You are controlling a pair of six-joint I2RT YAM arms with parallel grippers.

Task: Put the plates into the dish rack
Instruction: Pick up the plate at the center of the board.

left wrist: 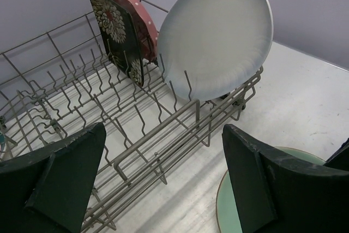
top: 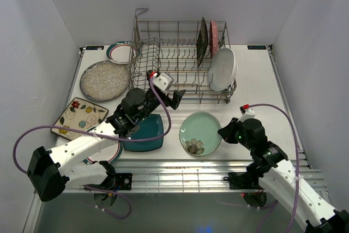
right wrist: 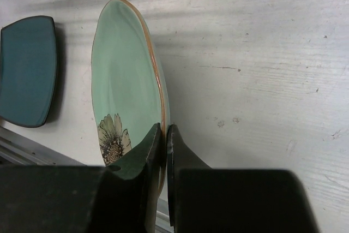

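My right gripper (right wrist: 164, 133) pinches the rim of the round mint-green flowered plate (right wrist: 122, 69) while my left gripper (left wrist: 162, 154) hangs spread wide before the grey wire dish rack (top: 169, 58).

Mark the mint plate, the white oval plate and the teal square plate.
mint plate (right wrist: 122, 69), right wrist view, middle of its face.
white oval plate (left wrist: 218, 36), left wrist view, middle of its face.
teal square plate (right wrist: 27, 69), right wrist view, middle of its face.

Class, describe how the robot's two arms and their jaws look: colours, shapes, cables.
Both the left arm and right arm have white links, black joints and a looping purple cable. Each wrist carries a small white block with a red spot. The jaws are black, flat-faced wedges.
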